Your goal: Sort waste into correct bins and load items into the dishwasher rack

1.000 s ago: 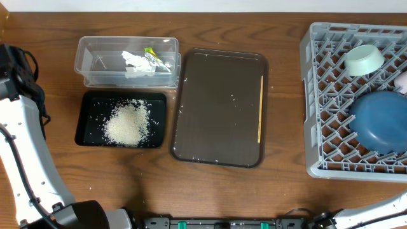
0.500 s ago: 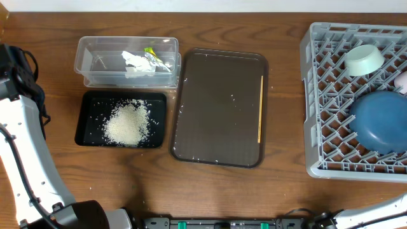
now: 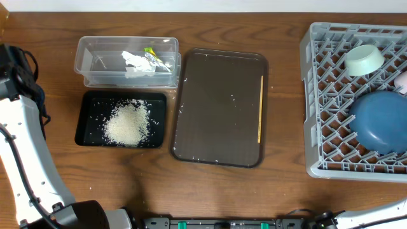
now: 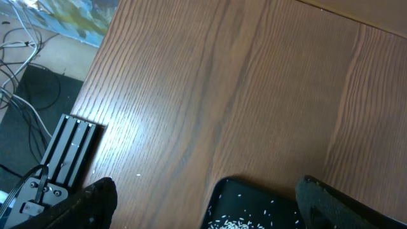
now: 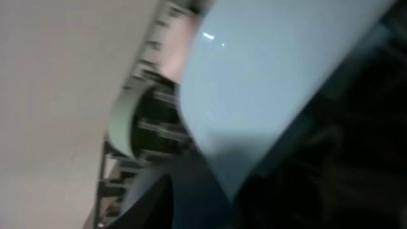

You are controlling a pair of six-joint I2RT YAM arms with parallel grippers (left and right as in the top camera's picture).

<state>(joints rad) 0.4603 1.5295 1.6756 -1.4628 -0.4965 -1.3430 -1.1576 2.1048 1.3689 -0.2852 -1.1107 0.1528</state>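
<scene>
The grey dishwasher rack at the right holds a mint green bowl, a blue plate and, at the frame edge, a pink cup. A wooden chopstick lies on the brown tray. White rice is heaped in the black tray. Crumpled paper and a yellow-green wrapper sit in the clear tub. My left gripper hangs open high above the bare table left of the black tray. In the blurred right wrist view a light blue bowl fills the frame. My right gripper is a dark blur beneath it.
The dark brown serving tray lies mid-table with a few stray grains. My left arm runs along the left edge. A black mount and cables show beyond the table's corner. The mint bowl and rack bars show behind the light blue bowl.
</scene>
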